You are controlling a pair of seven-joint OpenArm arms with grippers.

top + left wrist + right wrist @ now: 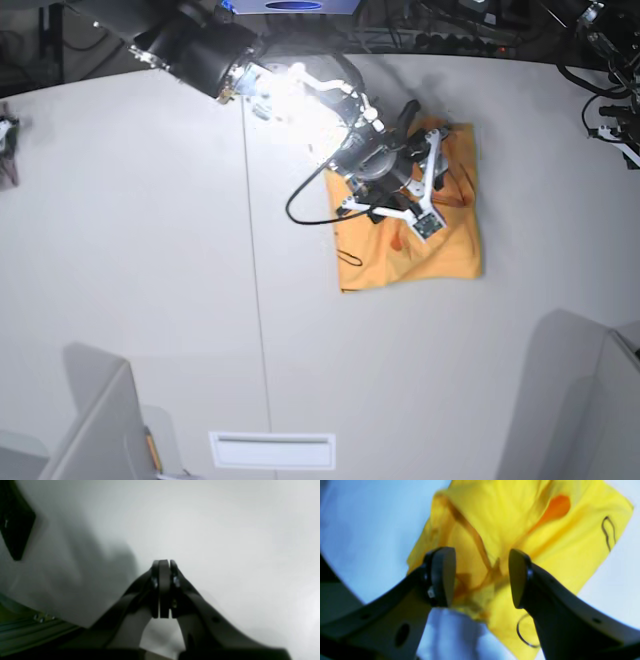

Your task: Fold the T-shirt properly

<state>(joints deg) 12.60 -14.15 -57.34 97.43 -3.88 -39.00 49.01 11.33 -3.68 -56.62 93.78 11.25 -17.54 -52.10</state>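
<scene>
My right gripper (482, 577) stands with its two dark fingers wide apart, and nothing sits clamped between them. Directly below the gap lies the light-orange short-sleeved cotton T-shirt (545, 545), which looks bright yellow in my right wrist view. The cloth under me is rumpled, with a brownish seam line running down between the fingers and a deeper orange fold showing further up. Thin black line marks curl near the shirt's far edge and near my right-hand finger. I cannot tell whether the fingertips touch the fabric.

From the base view, the T-shirt (450, 255) lies as a roughly rectangular folded bundle on the flat pale-grey table (130, 250), right of the table's centre seam. My right arm reaches in from the top left and my right gripper (418, 200) hangs over the upper left part of the bundle, its white frame above the cloth.

My left gripper (163, 563) has its dark fingers pressed flat together, holding nothing, with only bare pale table surface (225, 542) ahead of it, well apart from the shirt.
</scene>
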